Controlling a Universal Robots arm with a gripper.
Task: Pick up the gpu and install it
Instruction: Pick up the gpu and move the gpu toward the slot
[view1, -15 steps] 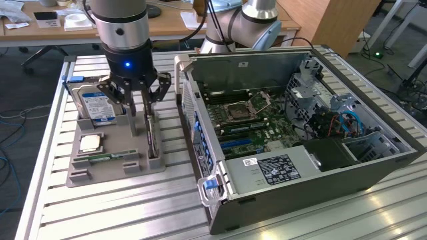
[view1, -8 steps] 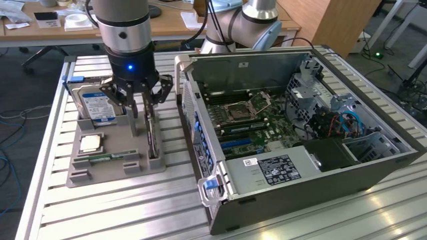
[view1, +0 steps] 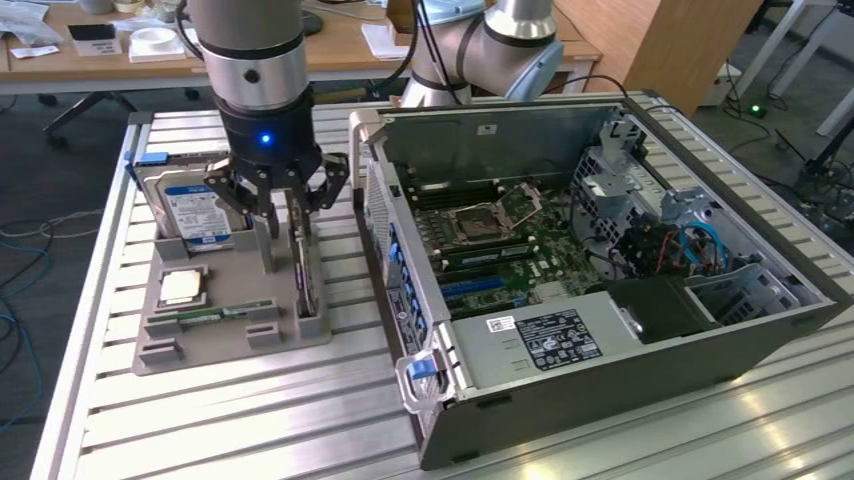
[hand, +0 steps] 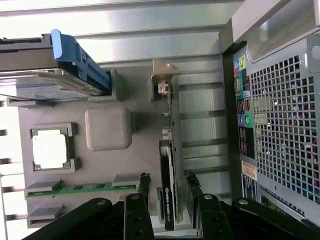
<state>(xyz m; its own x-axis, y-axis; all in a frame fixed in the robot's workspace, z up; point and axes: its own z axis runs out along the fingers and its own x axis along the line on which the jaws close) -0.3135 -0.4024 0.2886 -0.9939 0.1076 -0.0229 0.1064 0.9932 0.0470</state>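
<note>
My fingers (hand: 145, 186) stand spread, one on each side of the gpu (hand: 167, 165) in the holder (hand: 142, 135). If they close off-centre, I think it can tilt and slip.

Dark gpu (hand: 167, 150) with black fan face, grey tray (hand: 140, 150), blue-white hard drive label (view1: 200, 210), black pincer (hand: 167, 177)

The arm (view1: 260, 60) points straight down, its tool (view1: 287, 213) spread wide.
</note>
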